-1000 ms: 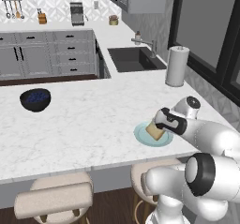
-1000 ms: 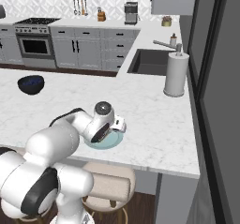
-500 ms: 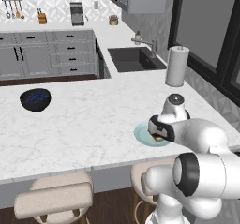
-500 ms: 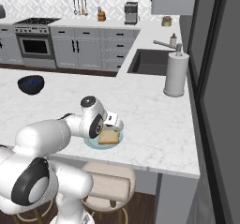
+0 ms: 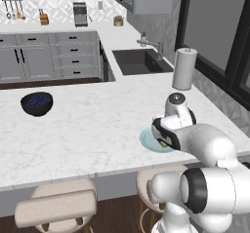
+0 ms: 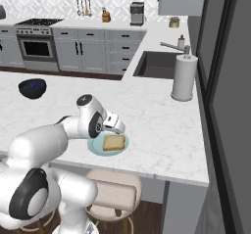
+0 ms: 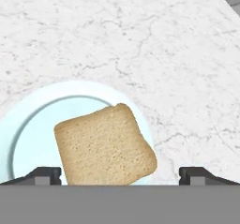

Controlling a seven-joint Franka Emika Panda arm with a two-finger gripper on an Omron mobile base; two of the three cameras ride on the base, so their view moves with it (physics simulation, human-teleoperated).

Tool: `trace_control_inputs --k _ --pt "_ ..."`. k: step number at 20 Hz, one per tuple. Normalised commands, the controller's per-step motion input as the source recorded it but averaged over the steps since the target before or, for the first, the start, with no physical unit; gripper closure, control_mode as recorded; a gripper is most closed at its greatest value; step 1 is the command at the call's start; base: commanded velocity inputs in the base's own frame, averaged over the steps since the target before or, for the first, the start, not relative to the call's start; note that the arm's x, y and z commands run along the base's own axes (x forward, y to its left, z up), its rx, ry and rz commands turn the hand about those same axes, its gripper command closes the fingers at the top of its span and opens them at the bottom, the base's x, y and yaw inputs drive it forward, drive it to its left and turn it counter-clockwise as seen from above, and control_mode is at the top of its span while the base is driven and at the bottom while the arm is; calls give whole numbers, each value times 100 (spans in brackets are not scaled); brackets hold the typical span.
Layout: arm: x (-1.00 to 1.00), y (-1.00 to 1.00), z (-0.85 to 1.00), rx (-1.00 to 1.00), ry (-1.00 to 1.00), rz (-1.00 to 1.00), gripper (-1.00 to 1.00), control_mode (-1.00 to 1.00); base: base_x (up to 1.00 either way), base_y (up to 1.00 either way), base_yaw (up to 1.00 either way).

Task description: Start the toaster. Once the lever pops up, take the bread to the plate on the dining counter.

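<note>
bread (image 7: 104, 145): flat on the plate, off-centre toward 4 o'clock in hand view, one corner reaching the rim; free of both fingertips.
plate (image 7: 28, 120): pale blue-green, on the dining surface (image 5: 97, 129) near its front edge, at 3 o'clock from the dark bowl (image 5: 37, 103), well apart from it.
jaws: spread wide, holding nothing; tips (image 7: 44, 175) either side of the slice, not touching.
gripper (image 6: 117, 128): just above the plate, at the slice's 11 o'clock in right base view.
paper towel roll (image 6: 184, 78): upright, 1 o'clock from plate, beside the dark sink (image 6: 158, 64).
stools (image 5: 56, 205): tucked under the surface's front edge.
</note>
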Motion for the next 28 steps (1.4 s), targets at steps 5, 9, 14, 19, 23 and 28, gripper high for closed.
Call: trace_control_inputs --k 5,9,14,19,23,28 --pt "-22 31 63 21 0 0 -100 -100 0 0 0" --pt "-79 62 34 1 -2 0 -100 -100 0 0 0" --pt "-98 64 24 0 -12 1 -100 -100 0 0 0" --pt "-63 49 50 0 -6 2 -100 -100 0 0 0" --pt "-40 57 42 0 -8 6 -100 -100 0 0 0" --pt "-28 59 23 -2 -6 8 -100 -100 0 0 0"
